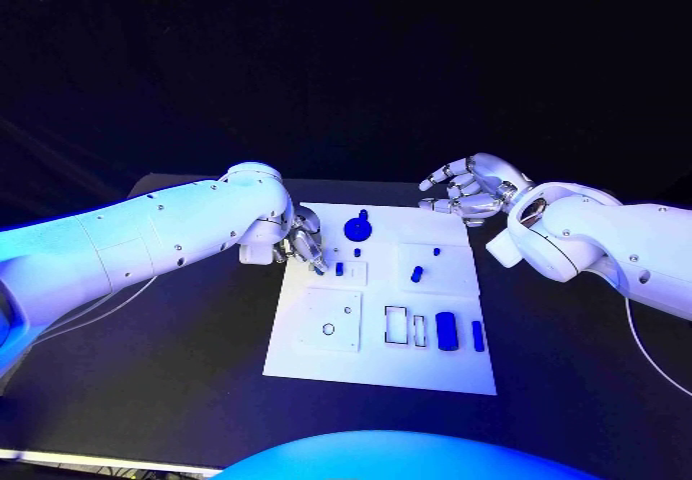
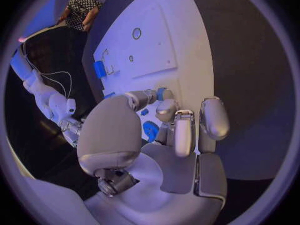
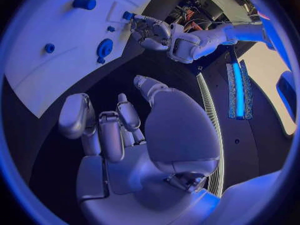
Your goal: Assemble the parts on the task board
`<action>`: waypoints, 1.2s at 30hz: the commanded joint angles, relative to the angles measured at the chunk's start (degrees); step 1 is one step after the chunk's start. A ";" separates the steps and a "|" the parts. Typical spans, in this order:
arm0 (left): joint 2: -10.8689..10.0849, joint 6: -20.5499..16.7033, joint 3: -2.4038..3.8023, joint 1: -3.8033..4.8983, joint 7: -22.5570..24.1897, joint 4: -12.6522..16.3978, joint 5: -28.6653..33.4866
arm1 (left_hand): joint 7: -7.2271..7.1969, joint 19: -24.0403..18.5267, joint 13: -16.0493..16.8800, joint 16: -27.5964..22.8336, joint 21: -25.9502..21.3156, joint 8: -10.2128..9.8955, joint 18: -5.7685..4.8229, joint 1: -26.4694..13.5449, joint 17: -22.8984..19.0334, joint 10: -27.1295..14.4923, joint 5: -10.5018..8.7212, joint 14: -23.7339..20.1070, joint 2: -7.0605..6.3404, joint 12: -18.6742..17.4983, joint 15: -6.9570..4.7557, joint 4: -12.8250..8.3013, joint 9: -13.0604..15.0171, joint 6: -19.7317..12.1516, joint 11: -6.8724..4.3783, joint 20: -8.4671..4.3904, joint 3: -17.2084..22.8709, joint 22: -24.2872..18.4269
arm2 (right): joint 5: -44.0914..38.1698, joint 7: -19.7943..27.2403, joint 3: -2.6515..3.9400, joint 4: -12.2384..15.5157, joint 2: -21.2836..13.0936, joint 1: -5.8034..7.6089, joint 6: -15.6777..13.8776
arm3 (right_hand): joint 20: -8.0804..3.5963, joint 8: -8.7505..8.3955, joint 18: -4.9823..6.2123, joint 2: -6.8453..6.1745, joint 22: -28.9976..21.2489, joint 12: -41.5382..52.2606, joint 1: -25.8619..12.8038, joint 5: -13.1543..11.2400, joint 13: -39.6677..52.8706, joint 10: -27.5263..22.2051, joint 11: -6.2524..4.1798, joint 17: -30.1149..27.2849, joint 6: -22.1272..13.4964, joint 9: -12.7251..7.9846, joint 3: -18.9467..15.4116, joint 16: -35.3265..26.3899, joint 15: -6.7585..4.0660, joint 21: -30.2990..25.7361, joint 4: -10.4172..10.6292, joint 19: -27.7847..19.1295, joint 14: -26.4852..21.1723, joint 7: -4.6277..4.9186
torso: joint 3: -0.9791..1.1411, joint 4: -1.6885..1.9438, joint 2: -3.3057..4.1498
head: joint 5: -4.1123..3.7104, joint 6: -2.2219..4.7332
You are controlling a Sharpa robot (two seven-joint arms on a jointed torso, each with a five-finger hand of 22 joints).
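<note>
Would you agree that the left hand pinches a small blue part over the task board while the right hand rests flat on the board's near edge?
Not quite: the right hand hangs off the task board beyond its far right corner, touching nothing, as the head view shows. The left hand does pinch a small blue part over the board.

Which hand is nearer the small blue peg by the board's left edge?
Left. The left hand has its fingertips right at the small blue peg, seemingly pinching it. The right hand hangs beyond the task board's far right corner, holding nothing.
</note>
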 commanded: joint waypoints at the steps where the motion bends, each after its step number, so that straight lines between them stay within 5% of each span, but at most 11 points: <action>1: 0.19 0.58 -0.09 0.04 0.27 -0.13 0.04 | -0.70 -0.30 0.05 0.18 -0.26 0.14 -0.24 0.25 12.02 -0.35 0.10 5.09 0.66 0.14 0.04 -7.09 0.05 0.27 0.08 0.02 6.74 0.08 | -0.33 0.56 0.01 0.10 -0.02 -0.03 0.73 | 0.02 0.29 0.67 0.16 0.01 -0.37 0.37 0.32 -0.06 -0.28 -0.02 4.58 -0.32 0.08 0.12 -0.23 -0.14 -0.33 0.37 -0.24 3.33 -0.21 | 0.00 -0.01 0.03 | 0.01 -0.04; 36: -0.33 -3.11 -0.54 -0.22 0.08 0.33 0.61 | -0.70 -0.08 0.42 0.18 -0.07 0.12 -0.31 0.42 12.04 -0.13 0.31 5.09 1.11 0.41 0.07 -7.38 0.05 0.39 0.08 0.07 6.75 0.49 | -0.33 0.65 0.01 0.02 -0.10 -0.06 0.77 | 0.02 0.29 0.67 0.16 0.01 -0.37 0.37 0.32 -0.06 -0.28 -0.02 4.58 -0.32 0.08 0.12 -0.23 -0.14 -0.33 0.37 -0.24 3.33 -0.21 | -0.02 0.03 -0.02 | -0.20 -0.33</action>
